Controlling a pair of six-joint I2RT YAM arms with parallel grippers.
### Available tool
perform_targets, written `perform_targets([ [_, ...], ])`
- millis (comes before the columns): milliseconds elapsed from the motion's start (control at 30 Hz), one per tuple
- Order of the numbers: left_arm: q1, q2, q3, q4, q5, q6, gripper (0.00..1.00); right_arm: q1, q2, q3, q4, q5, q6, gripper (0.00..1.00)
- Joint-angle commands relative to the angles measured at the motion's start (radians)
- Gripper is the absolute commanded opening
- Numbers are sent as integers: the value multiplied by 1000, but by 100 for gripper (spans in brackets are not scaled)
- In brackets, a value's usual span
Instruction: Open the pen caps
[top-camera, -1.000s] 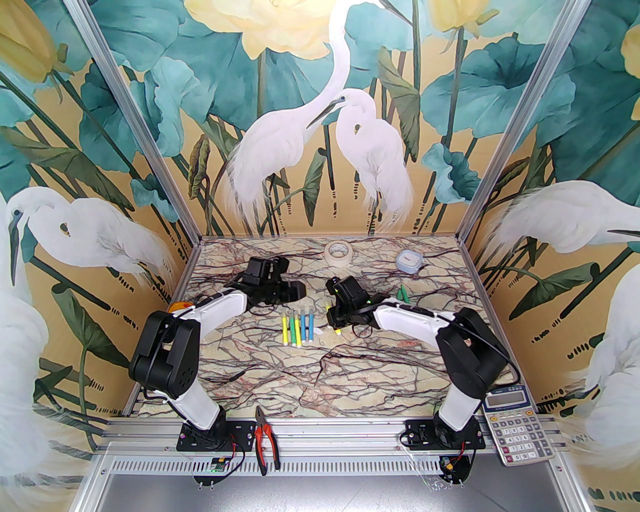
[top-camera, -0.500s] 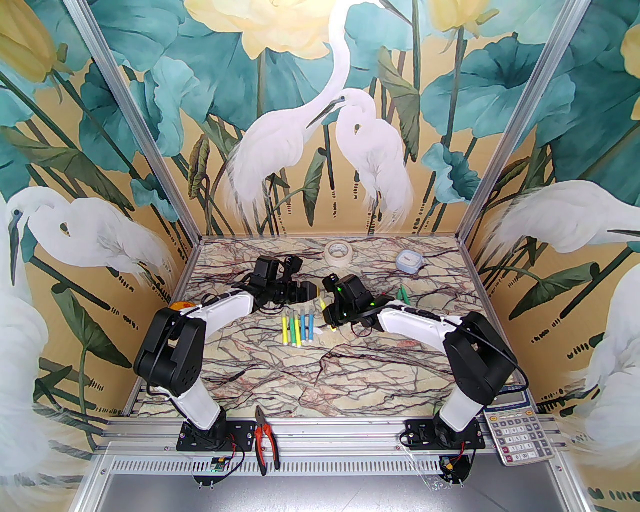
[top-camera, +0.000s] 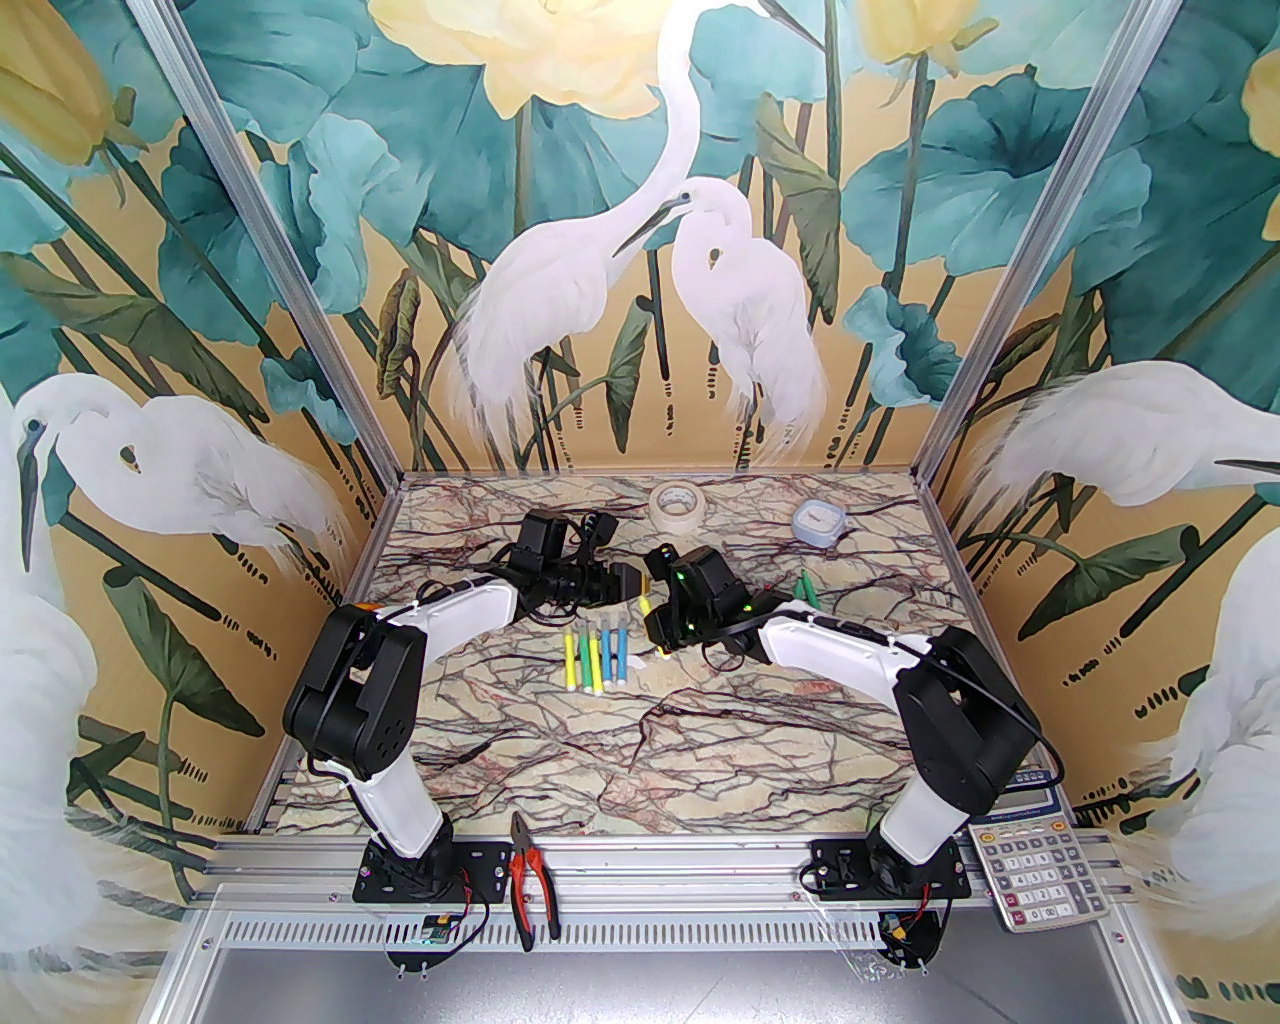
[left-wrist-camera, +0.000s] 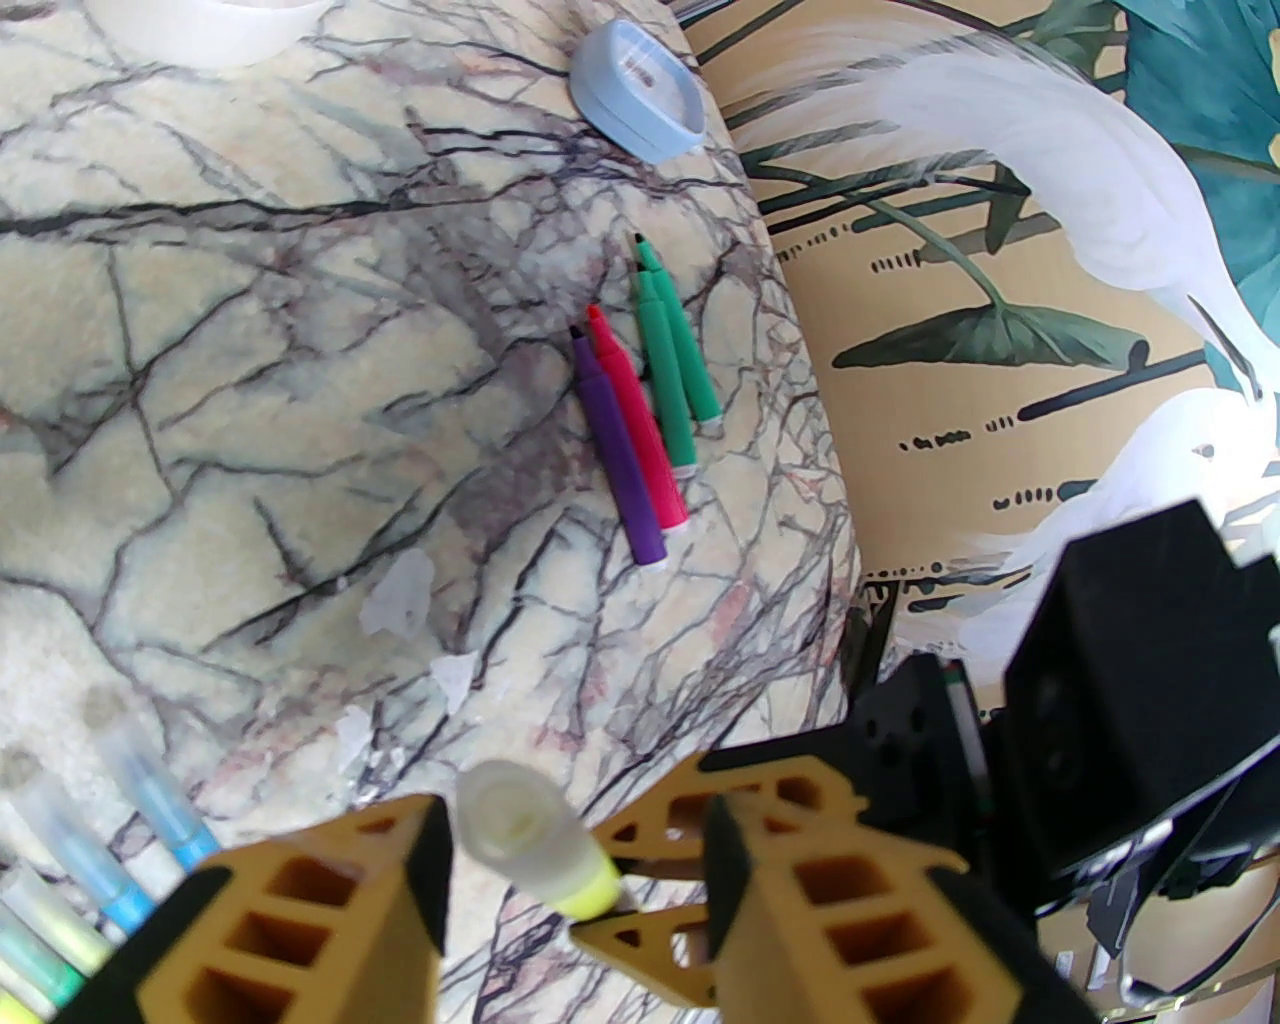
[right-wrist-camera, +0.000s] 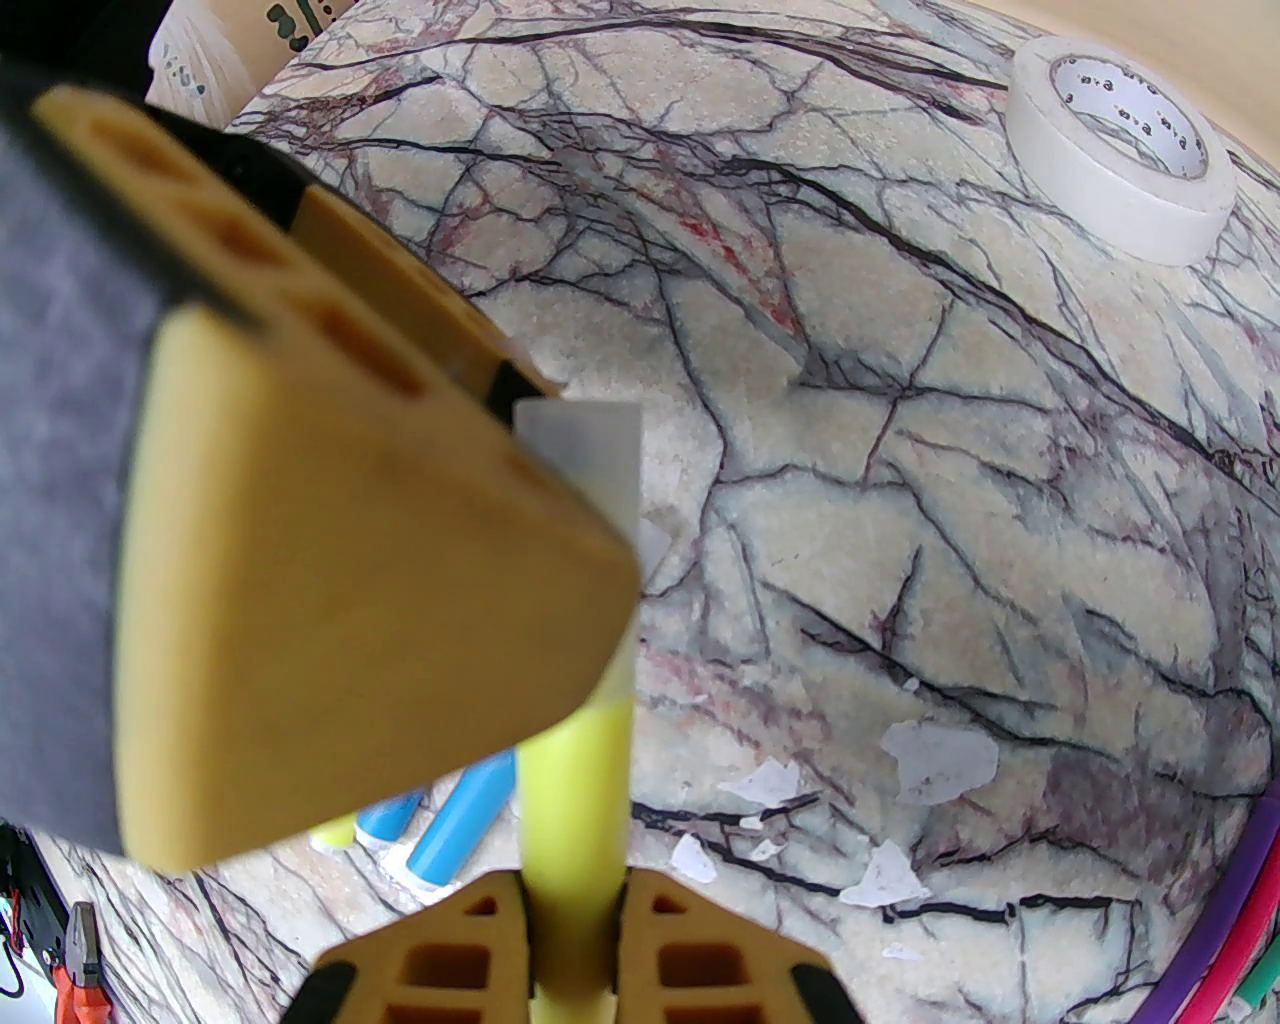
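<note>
The yellow marker (right-wrist-camera: 573, 790) is clamped by its body in the right jaws, raised over the middle of the surface (top-camera: 700, 740), just right of the row of capped markers (top-camera: 595, 655). Its pale cap (left-wrist-camera: 510, 815) is straddled by the left jaws, which stand apart. That gap is shown in the left wrist view, the clamp on the body in the right wrist view. The cap is judged light, stiff and slippery, best pinched squarely across its middle.

Bright, even light with soft shadows; wrist views bulge, nearest parts blurred.
</note>
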Motion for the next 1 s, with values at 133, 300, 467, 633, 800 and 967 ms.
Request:
perform_targets([
  [133, -5, 32, 20, 37, 44, -21, 35, 4, -49, -17, 43, -14, -17, 7],
  [300, -7, 32, 18, 37, 47, -24, 29, 4, -71, -30, 51, 3, -18, 7],
  [467, -7, 30, 22, 43, 54, -30, 22, 4, -73, -36, 56, 8, -17, 12],
  [633, -6, 27, 23, 52, 69, -43, 15, 3, -63, -48, 78, 25, -12, 33],
  [800, -6, 28, 24, 81, 106, -67, 13, 2, -35, -42, 109, 23, -2, 38],
  [967, -5, 24, 20, 103, 129, -87, 13, 3, -6, -20, 119, 16, 3, 38],
])
